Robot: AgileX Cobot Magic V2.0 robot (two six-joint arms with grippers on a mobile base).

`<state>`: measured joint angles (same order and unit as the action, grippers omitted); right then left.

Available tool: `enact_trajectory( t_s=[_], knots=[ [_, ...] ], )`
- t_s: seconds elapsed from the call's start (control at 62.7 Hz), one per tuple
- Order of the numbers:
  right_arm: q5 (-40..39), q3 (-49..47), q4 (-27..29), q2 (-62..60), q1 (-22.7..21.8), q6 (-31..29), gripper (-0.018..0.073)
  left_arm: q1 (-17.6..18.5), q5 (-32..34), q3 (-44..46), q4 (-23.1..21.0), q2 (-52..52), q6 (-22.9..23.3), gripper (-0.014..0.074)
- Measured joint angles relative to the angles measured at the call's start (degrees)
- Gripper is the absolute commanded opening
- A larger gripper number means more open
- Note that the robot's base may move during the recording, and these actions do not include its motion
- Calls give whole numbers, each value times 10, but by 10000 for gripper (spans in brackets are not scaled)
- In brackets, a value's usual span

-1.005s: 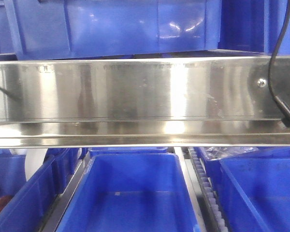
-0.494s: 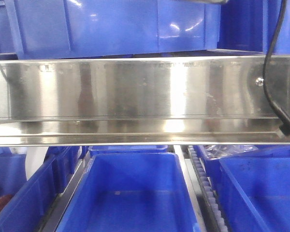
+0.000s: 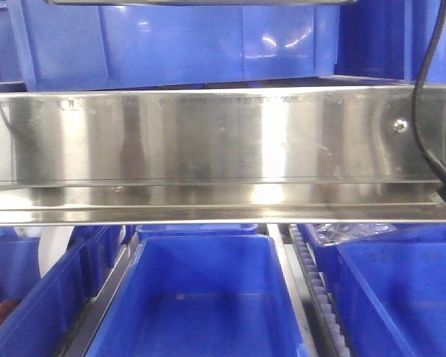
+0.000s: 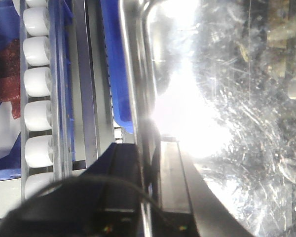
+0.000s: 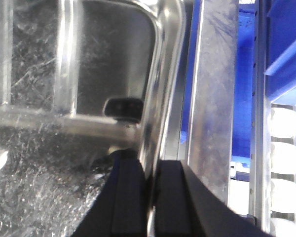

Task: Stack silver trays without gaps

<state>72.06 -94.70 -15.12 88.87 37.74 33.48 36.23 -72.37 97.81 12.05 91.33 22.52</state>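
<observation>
A silver tray fills the right of the left wrist view, scratched and glaring. My left gripper is shut on its left rim, one finger inside the tray and one outside. In the right wrist view the same kind of silver tray fills the left. My right gripper is shut on its right rim, one finger inside and one outside. A dark reflection of a finger shows on the tray wall. In the front view neither gripper shows; a thin grey edge runs along the top, and I cannot tell what it is.
A long steel rail with a screw crosses the front view. Deep blue bins stand below it and above it. A black cable hangs at right. White rollers and steel rails flank the tray; more rollers show in the right wrist view.
The black cable at right has swung slightly. A thin grey edge has come into view along the top of the front view. The rail and bins have not moved.
</observation>
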Motion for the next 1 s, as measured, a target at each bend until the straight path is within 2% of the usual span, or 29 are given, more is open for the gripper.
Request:
enact_trajectory(
  t_s=[0.542,1.005],
  knots=[
    [0,0,-1,0,0,0,55,0,0,0,0,0,0,-42],
    [0,0,-3,-43,0,0,55,4,-1,6,-33,-45,-10,-41]
  ],
)
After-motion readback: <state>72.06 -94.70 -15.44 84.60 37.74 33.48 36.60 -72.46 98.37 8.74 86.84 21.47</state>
